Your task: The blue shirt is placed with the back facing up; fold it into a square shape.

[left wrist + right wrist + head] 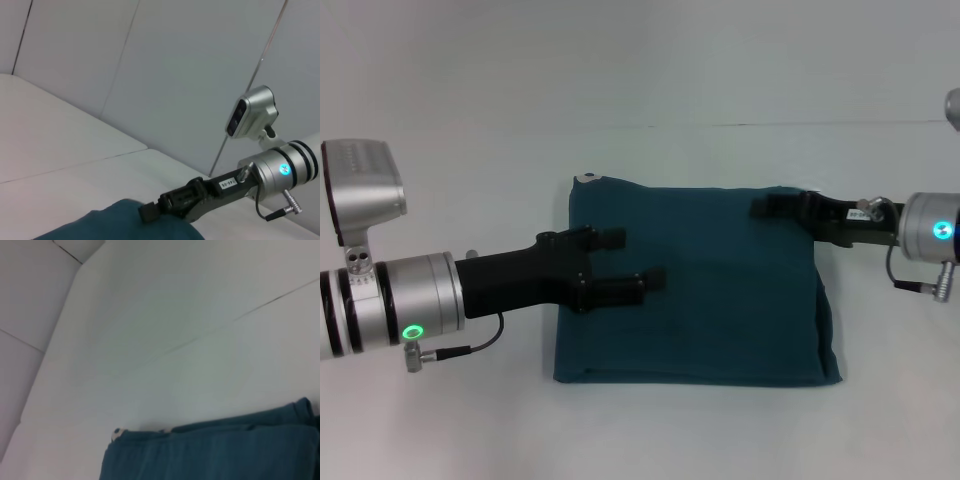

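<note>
Shirt (720,290): blue, folded nearly square, mid-table (470,130). We judge it soft, light, limp; best gripped at layered edges. Left gripper (625,262) spread wide over its left edge, holding nothing. Right gripper (775,207) at far right corner; grip indiscernible.

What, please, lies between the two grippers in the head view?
Only the blue shirt, folded roughly square: bare cloth spans from the left gripper to the right gripper, as the head view shows.

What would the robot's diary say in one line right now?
shirt: folded, roughly square, on table | left gripper: fingers open, over shirt's left part | right gripper: at shirt's far right corner
</note>
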`<state>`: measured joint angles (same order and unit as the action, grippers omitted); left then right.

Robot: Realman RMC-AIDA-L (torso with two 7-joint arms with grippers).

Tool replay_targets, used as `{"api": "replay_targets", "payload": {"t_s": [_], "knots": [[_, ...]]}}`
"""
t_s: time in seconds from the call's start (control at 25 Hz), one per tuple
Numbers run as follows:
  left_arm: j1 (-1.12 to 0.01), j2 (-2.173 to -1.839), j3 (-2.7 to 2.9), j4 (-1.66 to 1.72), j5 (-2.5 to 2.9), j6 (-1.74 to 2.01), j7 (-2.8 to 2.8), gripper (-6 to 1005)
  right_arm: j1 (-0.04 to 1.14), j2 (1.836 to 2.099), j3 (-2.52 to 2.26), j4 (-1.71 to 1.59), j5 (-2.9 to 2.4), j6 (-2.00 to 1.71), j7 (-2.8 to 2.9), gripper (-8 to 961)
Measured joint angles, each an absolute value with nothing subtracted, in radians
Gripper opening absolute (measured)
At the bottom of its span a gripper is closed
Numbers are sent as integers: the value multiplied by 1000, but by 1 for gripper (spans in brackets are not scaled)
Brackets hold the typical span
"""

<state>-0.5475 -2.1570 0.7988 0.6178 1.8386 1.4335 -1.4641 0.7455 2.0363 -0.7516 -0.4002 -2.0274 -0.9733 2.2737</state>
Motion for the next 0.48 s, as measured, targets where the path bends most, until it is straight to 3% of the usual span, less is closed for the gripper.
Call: {"api": "replay_targets", "payload": {"t_s": [0.48], "knots": [[-546,-2158,796,617,1837,1417,-1465,937,741,2074,-750,-401,-1912,-879,2170,635]]}}
